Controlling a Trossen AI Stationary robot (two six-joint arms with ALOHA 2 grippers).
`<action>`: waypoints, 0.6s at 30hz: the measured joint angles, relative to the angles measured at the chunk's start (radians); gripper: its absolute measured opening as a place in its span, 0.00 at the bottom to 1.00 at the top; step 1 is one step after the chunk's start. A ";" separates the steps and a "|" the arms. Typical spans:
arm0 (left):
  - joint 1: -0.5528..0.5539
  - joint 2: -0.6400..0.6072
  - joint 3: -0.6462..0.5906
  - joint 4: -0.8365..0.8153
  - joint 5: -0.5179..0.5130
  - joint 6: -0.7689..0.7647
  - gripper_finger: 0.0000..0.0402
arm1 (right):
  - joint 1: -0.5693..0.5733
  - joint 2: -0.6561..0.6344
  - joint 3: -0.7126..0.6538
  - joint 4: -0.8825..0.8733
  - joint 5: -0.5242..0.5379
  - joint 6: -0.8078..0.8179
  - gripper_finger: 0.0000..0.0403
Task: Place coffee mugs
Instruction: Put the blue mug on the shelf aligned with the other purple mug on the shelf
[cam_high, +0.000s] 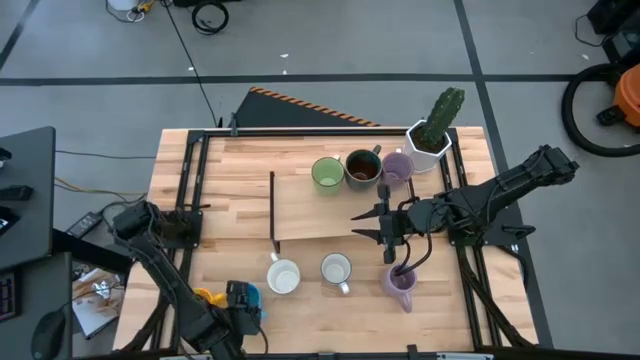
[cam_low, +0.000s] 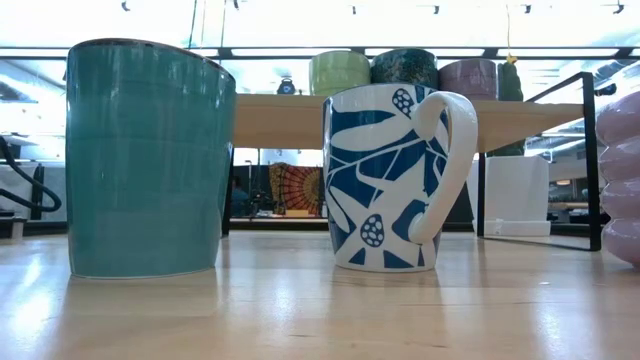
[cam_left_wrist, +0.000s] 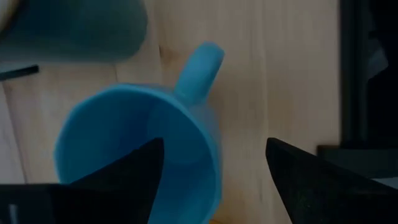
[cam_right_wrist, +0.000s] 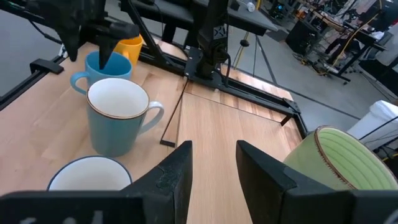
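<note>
A blue mug (cam_left_wrist: 137, 155) stands upright on the table near its front left corner, with an orange mug (cam_right_wrist: 132, 47) just to its left. My left gripper (cam_left_wrist: 214, 146) hangs open over the blue mug, pointing down, next to the handle (cam_left_wrist: 200, 68). A teal mug (cam_high: 283, 275), a white mug with a blue pattern (cam_high: 336, 268) and a lavender mug (cam_high: 400, 285) stand on the table. Green (cam_high: 327, 174), dark brown (cam_high: 362, 168) and lavender (cam_high: 397, 167) mugs stand on a raised wooden shelf (cam_high: 310, 210). My right gripper (cam_right_wrist: 214, 165) hovers open over the shelf's near right part, with nothing between its fingers. My left gripper comes from above with one finger (cam_left_wrist: 140, 168) over the inside of the blue mug and the other (cam_left_wrist: 305, 180) outside it, astride the wall (cam_left_wrist: 211, 155) beside the handle. I cannot tell whether either finger touches the wall. The mug stands on the table.
A white hexagonal pot with a cactus (cam_high: 435, 130) stands at the far right corner. Black metal frame rails (cam_high: 195, 190) run along the table's left and right sides. The shelf's thin black leg (cam_high: 272, 210) stands left of centre. Bare wood lies along the front edge.
</note>
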 joint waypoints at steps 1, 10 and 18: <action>0.001 0.012 0.000 -0.006 0.000 0.000 0.72 | 0.000 0.000 0.000 0.000 0.000 0.000 0.32; 0.022 0.075 0.000 -0.013 0.048 -0.017 0.62 | -0.012 0.000 0.000 0.000 0.000 0.004 0.32; 0.033 0.075 0.000 -0.003 0.045 0.020 0.42 | -0.019 0.000 0.000 0.000 -0.013 0.008 0.32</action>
